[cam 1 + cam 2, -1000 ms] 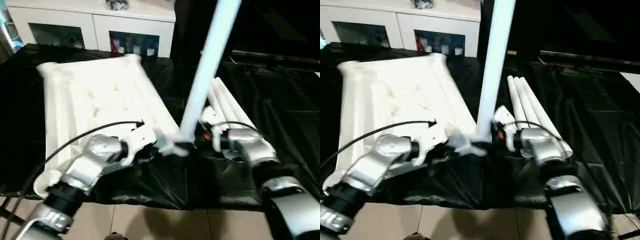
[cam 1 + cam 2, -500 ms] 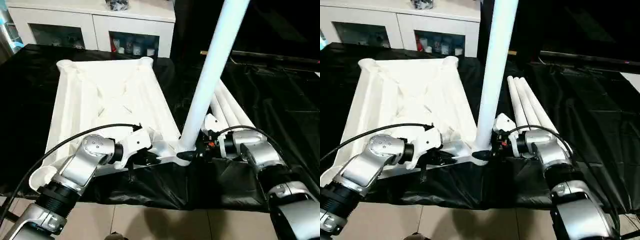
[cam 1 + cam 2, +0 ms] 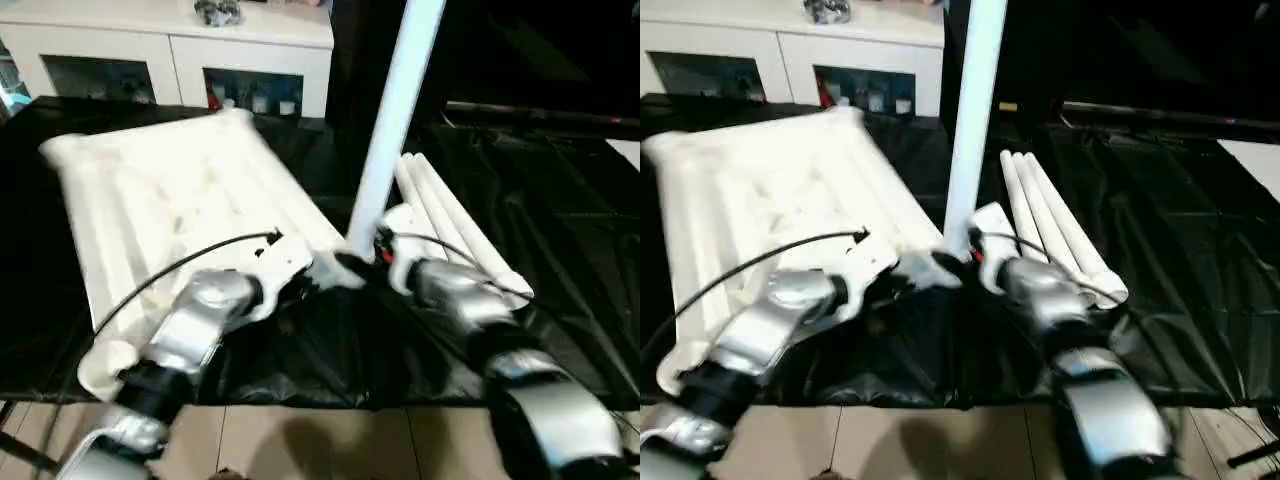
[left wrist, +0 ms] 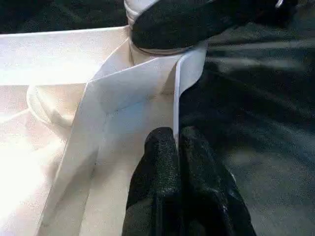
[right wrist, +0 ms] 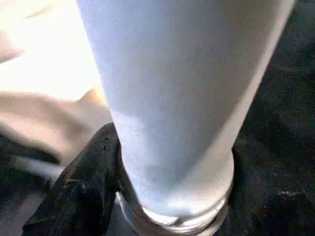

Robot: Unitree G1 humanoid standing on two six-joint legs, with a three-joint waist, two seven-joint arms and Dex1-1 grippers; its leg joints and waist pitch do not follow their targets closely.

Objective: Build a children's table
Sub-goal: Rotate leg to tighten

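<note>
Two tools [image 4: 175, 147] [image 5: 162, 196] – tabletop [image 3: 170, 200] rim pinched, upright leg [image 3: 395, 110] gripped

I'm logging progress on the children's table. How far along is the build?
Early stage. The tabletop lies underside up, and one leg stands at its near corner socket. The right gripper grasps that leg's base while the left gripper pinches the tabletop's rim. Three legs remain on the black cloth.
</note>
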